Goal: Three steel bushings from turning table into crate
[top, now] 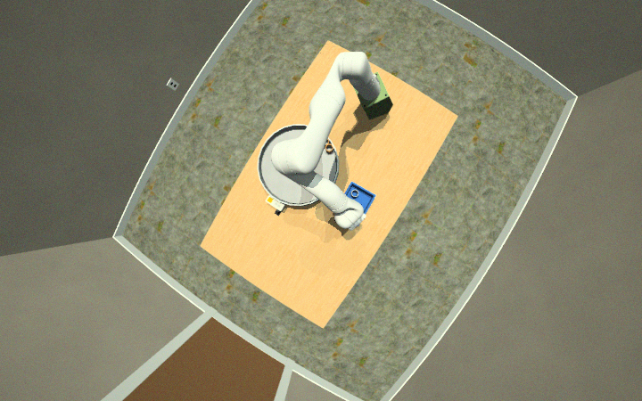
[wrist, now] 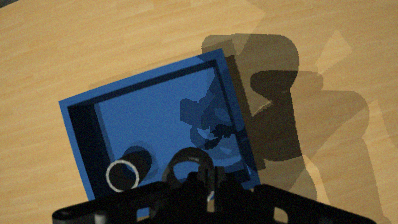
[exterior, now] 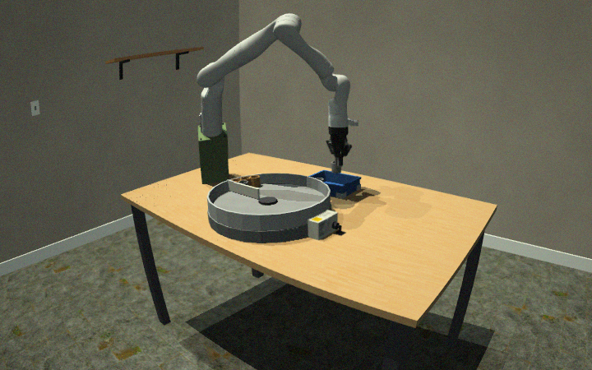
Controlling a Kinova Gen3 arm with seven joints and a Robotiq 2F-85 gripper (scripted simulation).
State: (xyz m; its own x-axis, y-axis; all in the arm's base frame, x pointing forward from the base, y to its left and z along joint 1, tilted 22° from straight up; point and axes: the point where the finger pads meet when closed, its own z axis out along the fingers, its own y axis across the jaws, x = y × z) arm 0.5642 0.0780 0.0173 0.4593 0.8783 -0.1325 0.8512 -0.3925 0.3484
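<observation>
The wooden tabletop [exterior: 395, 257] stands on dark legs in a room with grey walls, and the white arm [exterior: 247, 43] rises from a green pedestal [exterior: 213, 159] at the far corner, bends high and comes down again on the other side. In the middle of the tabletop sits the round grey turning table [exterior: 265, 216], with a low rim, a dark disc at its centre and a small control box [exterior: 321, 224] with a yellow label fixed at its edge. At the far side of the turning table, just behind a short grey wall, I see some brown bushings [exterior: 248, 180] standing close together; how many they are I cannot tell. Just beside the turning table, on the right, lies the blue crate [exterior: 346, 186]. The claw [exterior: 337, 164] hangs straight down over the near edge of this crate, and it is closed narrowly on a steel bushing [wrist: 189, 162], which the wrist view shows as a dark ring between the fingers. Inside the crate one more steel bushing [wrist: 122, 175] already stands upright on the floor, near a corner, its light rim facing up.
</observation>
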